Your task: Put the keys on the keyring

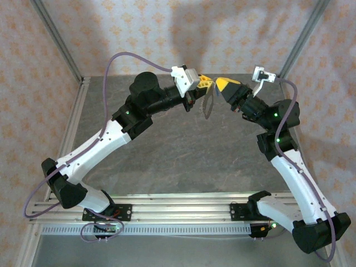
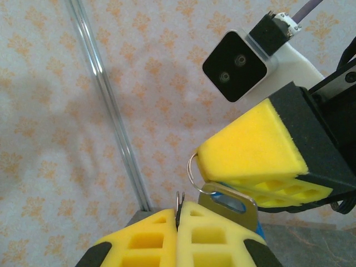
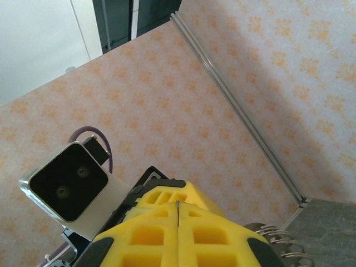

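Keyring (image 1: 209, 105) hangs in air over back of surface (image 1: 183, 161). Right pincer (image 2: 203, 168) closed on its wire loop, blue-headed key (image 2: 228, 203) just below. Left pincer (image 2: 178, 214), tip near right's, closed w/ thin metal edge (image 2: 179, 200) nipped btw pads; can't tell if ring or key.

Two arms (image 1: 105, 139); two pairs of fingers (image 2: 211, 239); one keyring (image 1: 209, 105); at least two keys.

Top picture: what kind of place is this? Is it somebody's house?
Probably a robot test booth, not a house. A grey table is boxed in by metal posts and patterned walls, and a left arm and right arm are bolted to a rail at its near edge.
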`<action>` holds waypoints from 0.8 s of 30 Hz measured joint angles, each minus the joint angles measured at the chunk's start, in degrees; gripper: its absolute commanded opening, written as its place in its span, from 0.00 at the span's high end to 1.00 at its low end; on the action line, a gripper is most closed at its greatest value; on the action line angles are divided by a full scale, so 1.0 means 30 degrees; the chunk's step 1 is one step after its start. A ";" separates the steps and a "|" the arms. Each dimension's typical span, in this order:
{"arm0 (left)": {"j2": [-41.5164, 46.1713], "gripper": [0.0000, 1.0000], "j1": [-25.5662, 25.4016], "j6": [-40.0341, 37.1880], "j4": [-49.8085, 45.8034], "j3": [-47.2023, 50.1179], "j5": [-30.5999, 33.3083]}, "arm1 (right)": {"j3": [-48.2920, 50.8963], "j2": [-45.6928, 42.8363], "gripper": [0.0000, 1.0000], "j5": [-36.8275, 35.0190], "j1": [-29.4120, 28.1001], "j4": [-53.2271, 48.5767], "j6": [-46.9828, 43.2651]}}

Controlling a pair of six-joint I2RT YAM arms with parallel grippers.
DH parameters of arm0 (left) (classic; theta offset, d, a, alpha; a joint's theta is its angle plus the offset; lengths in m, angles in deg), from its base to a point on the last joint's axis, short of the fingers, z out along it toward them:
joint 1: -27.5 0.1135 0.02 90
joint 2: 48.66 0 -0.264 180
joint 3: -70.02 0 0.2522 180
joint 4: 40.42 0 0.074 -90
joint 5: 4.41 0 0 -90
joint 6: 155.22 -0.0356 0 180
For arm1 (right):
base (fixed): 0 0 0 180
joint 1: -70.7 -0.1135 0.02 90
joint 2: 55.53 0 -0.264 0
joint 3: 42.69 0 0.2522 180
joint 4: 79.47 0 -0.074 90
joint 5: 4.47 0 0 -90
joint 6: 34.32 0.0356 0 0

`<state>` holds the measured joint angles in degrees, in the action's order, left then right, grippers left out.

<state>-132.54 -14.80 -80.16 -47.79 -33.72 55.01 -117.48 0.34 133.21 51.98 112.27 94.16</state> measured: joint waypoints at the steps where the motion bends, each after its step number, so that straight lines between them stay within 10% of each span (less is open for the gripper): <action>1: 0.0000 1.00 0.0000 0.0007 0.0000 0.0000 0.0007 | -0.0022 0.0000 1.00 -0.0007 0.0000 -0.0022 -0.0066; 24: 0.0000 1.00 0.0007 0.0481 0.0124 0.0000 0.0291 | -0.0022 0.0066 1.00 -0.1304 -0.0087 -0.1727 -0.2164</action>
<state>-132.54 -14.78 -78.72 -47.42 -33.72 55.88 -117.55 0.54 129.30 51.72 107.09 87.67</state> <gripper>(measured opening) 0.043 0.044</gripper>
